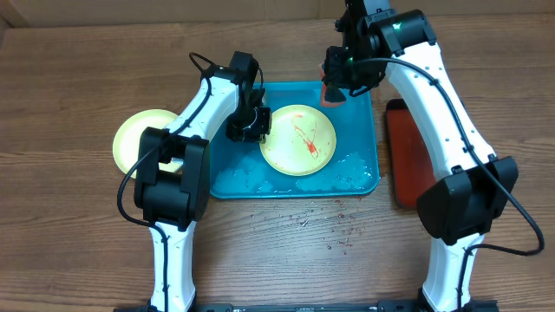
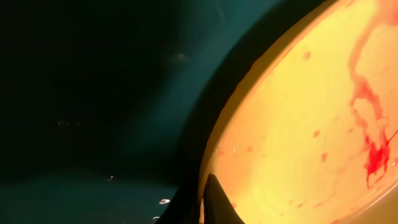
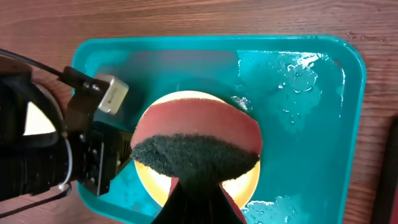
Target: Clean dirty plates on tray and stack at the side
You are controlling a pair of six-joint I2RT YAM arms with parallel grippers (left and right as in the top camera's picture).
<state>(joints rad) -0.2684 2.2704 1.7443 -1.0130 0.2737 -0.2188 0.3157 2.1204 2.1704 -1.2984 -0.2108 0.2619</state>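
Observation:
A pale yellow-green plate (image 1: 299,139) smeared with red sauce lies in the turquoise tray (image 1: 360,113). My left gripper (image 1: 247,123) is shut on that plate's left rim. In the left wrist view the rim runs between the two dark fingertips (image 2: 217,202), with the sauce streaks on the plate (image 2: 298,124) to the right. My right gripper (image 1: 336,87) hovers over the tray's far right corner, shut on a red sponge (image 3: 196,134) with a dark scouring face. The sponge hides most of the plate (image 3: 152,180) in the right wrist view. A second yellow-green plate (image 1: 139,139) lies on the table left of the tray.
A narrow dark red tray (image 1: 408,156) lies right of the turquoise one. Water and suds sit on the tray's front right floor (image 1: 351,169). Small specks are scattered over the wooden table (image 1: 329,230) in front of the tray.

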